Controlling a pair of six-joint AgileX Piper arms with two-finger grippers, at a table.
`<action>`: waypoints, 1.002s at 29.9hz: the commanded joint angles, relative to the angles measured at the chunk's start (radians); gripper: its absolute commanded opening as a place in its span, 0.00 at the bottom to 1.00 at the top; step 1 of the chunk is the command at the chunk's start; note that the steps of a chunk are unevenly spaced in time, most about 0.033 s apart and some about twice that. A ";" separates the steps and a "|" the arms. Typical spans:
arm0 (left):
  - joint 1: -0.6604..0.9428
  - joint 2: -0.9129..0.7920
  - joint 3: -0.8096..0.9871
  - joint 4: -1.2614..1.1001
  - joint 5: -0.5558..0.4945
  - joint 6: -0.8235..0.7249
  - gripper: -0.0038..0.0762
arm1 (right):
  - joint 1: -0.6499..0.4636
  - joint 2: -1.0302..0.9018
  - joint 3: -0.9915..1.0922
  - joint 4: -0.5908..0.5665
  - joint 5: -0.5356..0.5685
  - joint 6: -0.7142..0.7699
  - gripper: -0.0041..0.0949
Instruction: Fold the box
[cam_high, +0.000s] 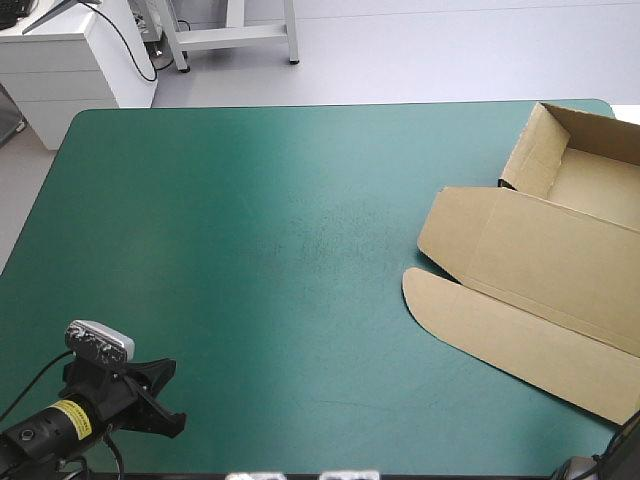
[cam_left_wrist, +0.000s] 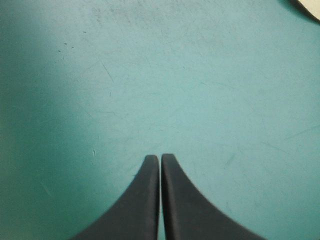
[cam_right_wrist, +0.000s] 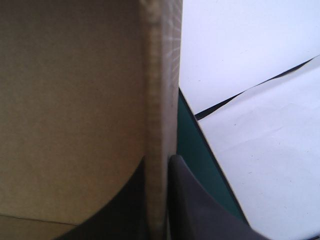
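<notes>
The brown box (cam_high: 540, 270) lies at the table's right side as an open tray, its walls raised at the far right corner and its lid flat toward the middle with a rounded flap in front. My right gripper (cam_right_wrist: 161, 161) is shut on an upright wall (cam_right_wrist: 162, 90) of the box, one black finger inside the tray and one outside. It is out of sight in the high view. My left gripper (cam_high: 160, 398) is near the front left corner, far from the box. It is shut (cam_left_wrist: 160, 157) over bare teal-green cover with nothing held.
Just outside the gripped wall, a narrow strip of teal-green cover (cam_right_wrist: 192, 145) ends at the table's right edge, with pale floor beyond. A corner of the box's flap (cam_left_wrist: 310, 7) shows far ahead of the left gripper.
</notes>
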 joint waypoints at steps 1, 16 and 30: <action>0.001 0.005 -0.029 -0.001 -0.066 -0.005 0.04 | -0.021 -0.067 -0.033 0.030 -0.015 -0.026 0.26; 0.001 0.005 -0.029 -0.002 -0.072 -0.001 0.04 | -0.053 -0.228 -0.191 0.119 0.043 0.005 0.41; 0.001 0.005 -0.029 -0.005 -0.143 -0.001 0.04 | 0.040 -0.664 -0.032 0.465 0.043 -0.132 0.04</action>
